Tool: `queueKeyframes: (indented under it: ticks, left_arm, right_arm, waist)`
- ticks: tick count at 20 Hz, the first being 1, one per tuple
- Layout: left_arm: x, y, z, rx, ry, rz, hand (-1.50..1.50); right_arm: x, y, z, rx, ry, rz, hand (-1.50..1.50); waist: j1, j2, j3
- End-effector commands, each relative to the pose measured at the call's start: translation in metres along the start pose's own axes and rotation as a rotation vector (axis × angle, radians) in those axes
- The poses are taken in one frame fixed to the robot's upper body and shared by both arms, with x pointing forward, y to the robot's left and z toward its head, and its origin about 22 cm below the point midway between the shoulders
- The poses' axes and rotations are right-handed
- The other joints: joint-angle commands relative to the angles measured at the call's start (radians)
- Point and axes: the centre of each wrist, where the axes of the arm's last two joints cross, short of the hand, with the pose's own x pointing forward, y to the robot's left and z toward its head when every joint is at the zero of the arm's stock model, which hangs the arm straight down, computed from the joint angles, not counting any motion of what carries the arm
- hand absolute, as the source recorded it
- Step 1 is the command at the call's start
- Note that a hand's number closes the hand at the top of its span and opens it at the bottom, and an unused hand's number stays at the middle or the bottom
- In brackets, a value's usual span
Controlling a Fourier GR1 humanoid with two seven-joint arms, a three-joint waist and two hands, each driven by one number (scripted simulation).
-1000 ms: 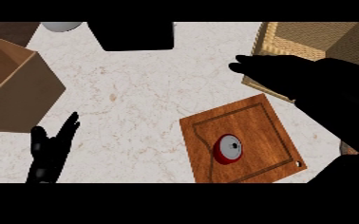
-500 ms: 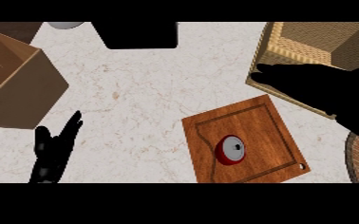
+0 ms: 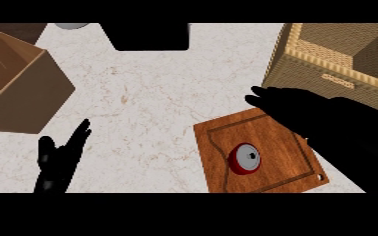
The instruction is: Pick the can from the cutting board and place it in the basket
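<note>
A red can is standing upright on the wooden cutting board, its silvery top facing up, a little below and left of the board's middle. The board is lying tilted on the pale marbled counter toward the view's lower right. The right hand is hanging over the board's upper edge, its dark fingers stretched out straight toward the upper left and closed on nothing; the can is sitting apart from it, below and slightly left of the fingertips, with bare board showing between them. Just above and right of that hand, the woven basket is occupying the upper right corner, close to the board's top corner. The left hand is resting at the lower left of the view, fingers relaxed and pointing up, well apart from the can. A brown cardboard box is sitting at the left edge, and a dark block is lying along the counter's top edge beside a small grey round object.
</note>
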Motion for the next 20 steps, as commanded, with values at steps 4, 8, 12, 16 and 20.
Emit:
queueKeyframes:
  ticks: [4,8,12,16,20]
  left_arm:
    - [-0.018,-0.009,-0.008,-0.005,0.092,0.012,0.0]
    - [-0.009,-0.015,-0.009,0.01,0.098,0.017,0.0]
    - [-0.027,-0.001,-0.007,0.002,0.091,0.018,0.0]
    - [0.0,-0.003,-0.018,-0.004,0.096,0.015,0.0]
    - [-0.012,0.01,-0.007,0.007,0.094,0.017,0.0]
  right_arm:
    - [0.005,0.038,-0.024,0.03,0.098,0.049,-1.5]
    - [-0.013,0.06,-0.042,0.055,0.124,0.047,-1.5]
    - [-0.005,0.08,-0.047,0.052,0.097,0.04,-1.5]
    - [-0.018,0.078,-0.039,0.036,0.107,0.02,-1.5]
    - [-0.034,0.103,-0.074,0.035,0.112,0.036,-1.5]
  waist:
    - [0.0,0.009,-0.011]
    - [0.001,0.01,-0.01]
    - [0.0,0.009,-0.01]
    - [-0.006,0.008,-0.01]
    - [0.005,0.01,-0.01]
